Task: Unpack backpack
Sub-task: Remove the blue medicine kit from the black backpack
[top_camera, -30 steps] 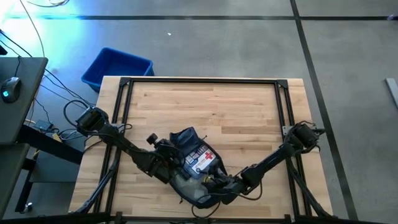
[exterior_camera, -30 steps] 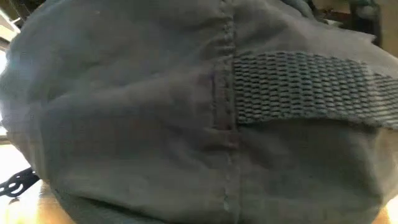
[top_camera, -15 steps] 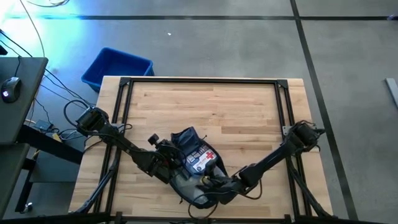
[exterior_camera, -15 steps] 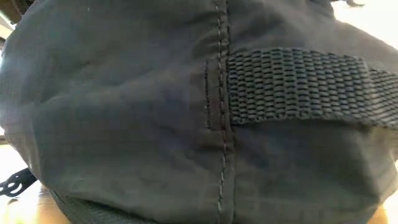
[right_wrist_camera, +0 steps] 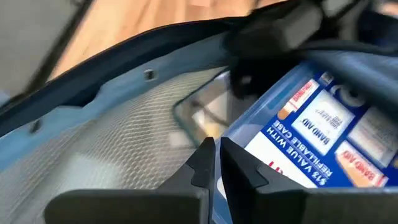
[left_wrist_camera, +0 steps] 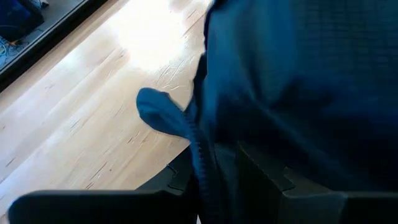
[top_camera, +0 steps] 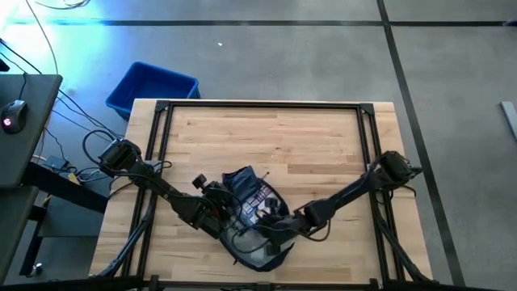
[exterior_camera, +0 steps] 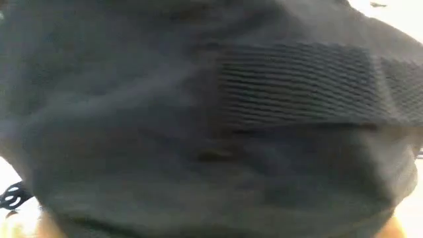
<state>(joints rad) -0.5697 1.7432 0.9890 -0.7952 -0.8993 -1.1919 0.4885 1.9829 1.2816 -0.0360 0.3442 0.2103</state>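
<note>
The backpack (top_camera: 246, 230) is dark, soft and rumpled, lying open at the lower centre of the high view on the wooden table (top_camera: 275, 137), near its bottom edge. A blue first-aid pouch (right_wrist_camera: 317, 134) shows inside. The right gripper (right_wrist_camera: 214, 163), fingers pressed together, reaches into the opening. The left gripper (left_wrist_camera: 211, 171) pinches the backpack's zippered edge. The table's upper half lies bare; a blue bin (top_camera: 152, 87) sits upper left.

high view overhead; low view pressed against backpack (exterior_camera: 198, 132).
</note>
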